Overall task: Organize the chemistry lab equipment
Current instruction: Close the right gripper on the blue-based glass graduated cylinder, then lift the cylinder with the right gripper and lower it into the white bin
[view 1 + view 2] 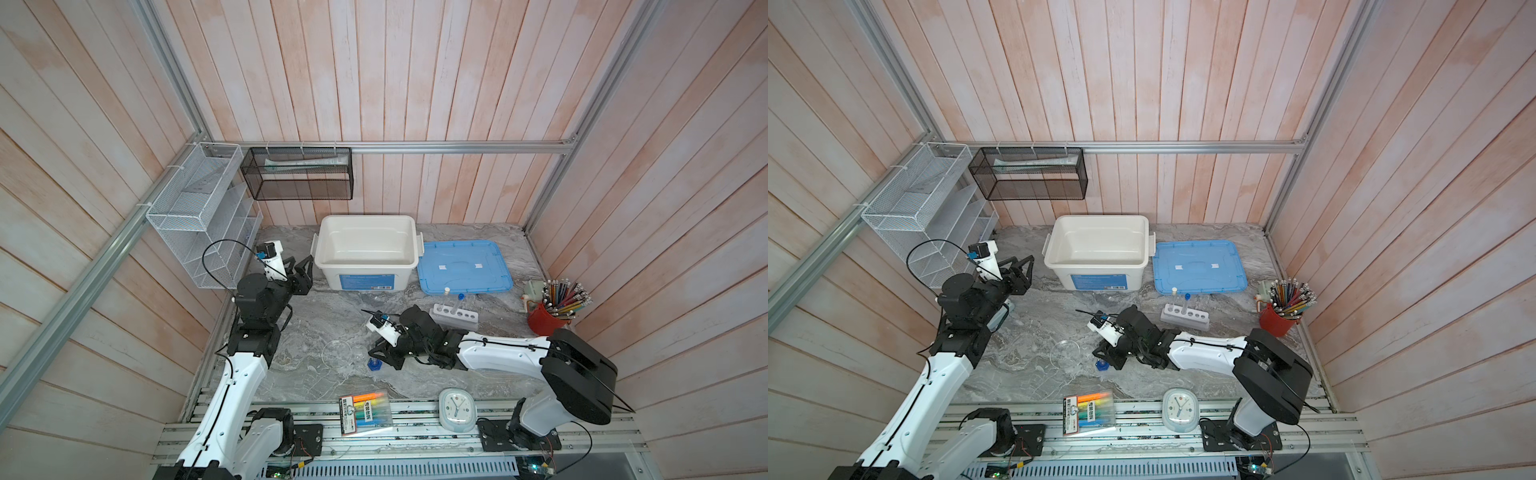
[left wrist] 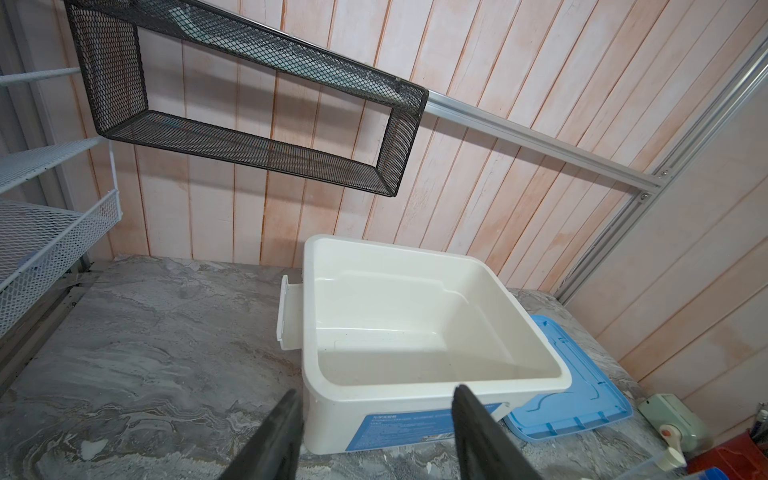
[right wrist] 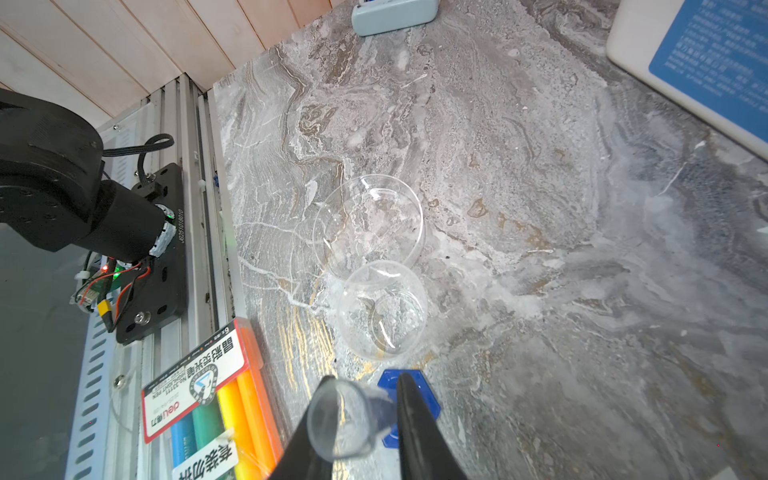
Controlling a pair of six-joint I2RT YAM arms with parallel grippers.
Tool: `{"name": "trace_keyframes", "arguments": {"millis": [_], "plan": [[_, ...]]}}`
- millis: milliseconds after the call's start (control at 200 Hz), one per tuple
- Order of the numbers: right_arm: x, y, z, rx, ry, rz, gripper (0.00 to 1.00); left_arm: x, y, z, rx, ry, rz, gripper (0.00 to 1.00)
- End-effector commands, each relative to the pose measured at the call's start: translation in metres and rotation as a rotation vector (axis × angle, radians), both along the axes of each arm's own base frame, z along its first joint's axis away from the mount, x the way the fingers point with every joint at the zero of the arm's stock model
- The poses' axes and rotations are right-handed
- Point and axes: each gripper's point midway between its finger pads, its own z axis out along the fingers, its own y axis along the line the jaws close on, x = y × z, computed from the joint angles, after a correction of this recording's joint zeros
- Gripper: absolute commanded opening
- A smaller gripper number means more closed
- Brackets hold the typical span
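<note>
Pink wooden plank walls enclose a grey marbled tabletop, shown from above in both top views. Near its front edge the right gripper reaches down and across the middle. Its black jaws stand narrowly on either side of the blue-based clear cylinder, which rests on its hexagonal blue foot; whether they actually pinch the tube cannot be told. Just beyond the cylinder sits the small clear beaker. The clear round dish lies at its far side, seeming to touch it, and both stand on the bare marble directly ahead of the jaws. Beside the gripper, at the front edge, lies a clear pack of coloured highlighters whose red-and-white label carries the "deli" logo and Chinese characters. A round white clock lies further along that edge. Behind the right arm the white six-hole rack holds the white-capped tube and the blue-capped tube upright, with a red cup of pencils off to the side. At the back stands an open white plastic bin, its blue label too small to read, with its blue lid flat alongside. The left gripper hovers released and empty beside that bin, jaws well apart, near a white wire organiser. A black mesh shelf hangs on the back wall.
</note>
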Motion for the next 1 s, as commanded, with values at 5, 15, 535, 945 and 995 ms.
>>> {"name": "trace_keyframes", "arguments": {"millis": [5,15,535,945,995], "plan": [[0.003,0.008,0.007,0.014,-0.032,0.006,0.24,-0.002,0.000,-0.003,0.001,-0.005,-0.008,0.59],[0.002,0.007,0.007,0.014,-0.032,0.005,0.24,-0.002,0.000,-0.003,0.000,-0.004,-0.007,0.59],[0.017,-0.005,0.040,-0.019,-0.166,-0.054,0.16,-0.003,-0.002,-0.001,0.001,-0.010,-0.015,0.59],[0.076,-0.020,0.179,0.135,-0.417,-0.134,0.16,-0.008,-0.002,0.013,0.030,-0.008,-0.019,0.59],[0.086,-0.019,0.197,0.147,-0.461,-0.139,0.16,-0.008,-0.003,0.012,0.028,-0.002,-0.025,0.59]]}}
